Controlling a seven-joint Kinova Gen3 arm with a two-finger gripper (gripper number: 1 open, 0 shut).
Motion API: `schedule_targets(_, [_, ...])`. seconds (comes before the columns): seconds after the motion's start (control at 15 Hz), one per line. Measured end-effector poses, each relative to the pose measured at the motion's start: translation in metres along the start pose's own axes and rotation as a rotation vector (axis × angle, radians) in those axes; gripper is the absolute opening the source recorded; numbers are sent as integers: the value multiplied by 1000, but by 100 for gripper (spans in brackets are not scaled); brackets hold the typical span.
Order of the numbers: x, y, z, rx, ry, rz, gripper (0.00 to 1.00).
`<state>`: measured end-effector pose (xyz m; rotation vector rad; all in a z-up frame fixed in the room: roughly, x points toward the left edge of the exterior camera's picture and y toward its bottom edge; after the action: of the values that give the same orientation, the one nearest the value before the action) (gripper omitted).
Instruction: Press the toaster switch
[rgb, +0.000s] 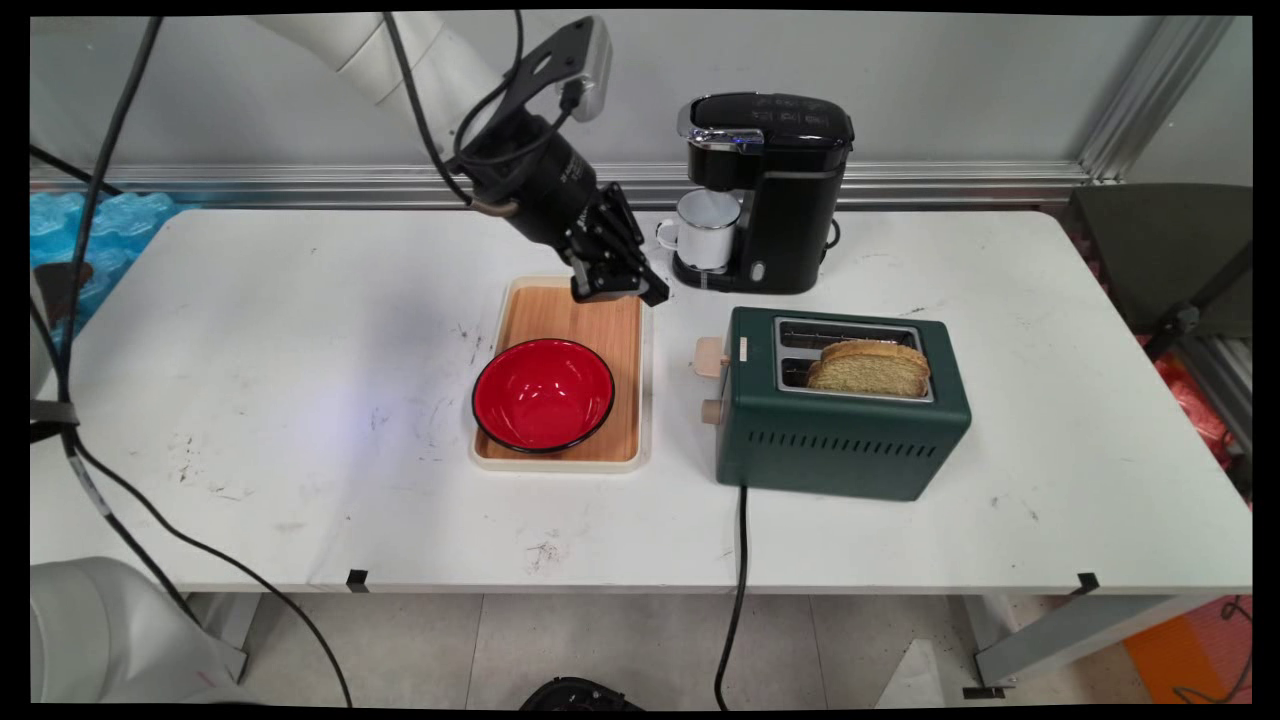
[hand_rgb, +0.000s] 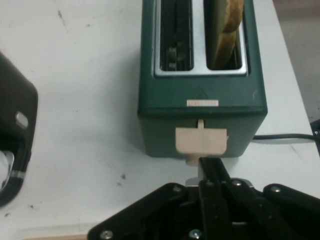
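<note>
My black gripper (rgb: 612, 288) hangs over the far end of a wooden tray (rgb: 622, 330), its fingers pressed together with nothing between them. In the hand view the shut gripper (hand_rgb: 212, 169) points at the beige lever (hand_rgb: 201, 140) on the end of a green toaster (hand_rgb: 200, 92), still a short way off. The toaster (rgb: 840, 430) stands right of the tray, its lever (rgb: 711, 357) facing the tray. Slices of bread (rgb: 870, 368) stick up from its near slot; the other slot is empty. In the hand view the bread (hand_rgb: 227, 30) fills the right slot.
A red bowl (rgb: 543, 394) sits on the tray's near half. Behind the toaster stands a black coffee maker (rgb: 790, 200) with a white mug (rgb: 705, 232) under its spout. The toaster's black cord (rgb: 738, 560) runs off the table's front edge.
</note>
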<state>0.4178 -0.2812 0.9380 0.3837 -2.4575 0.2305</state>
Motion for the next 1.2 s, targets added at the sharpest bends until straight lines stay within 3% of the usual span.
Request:
schedule_targets(0.33, [13, -3, 16, -18, -10, 4, 0])
schedule_targets(1.2, [20, 3, 72, -6, -68, -74, 0])
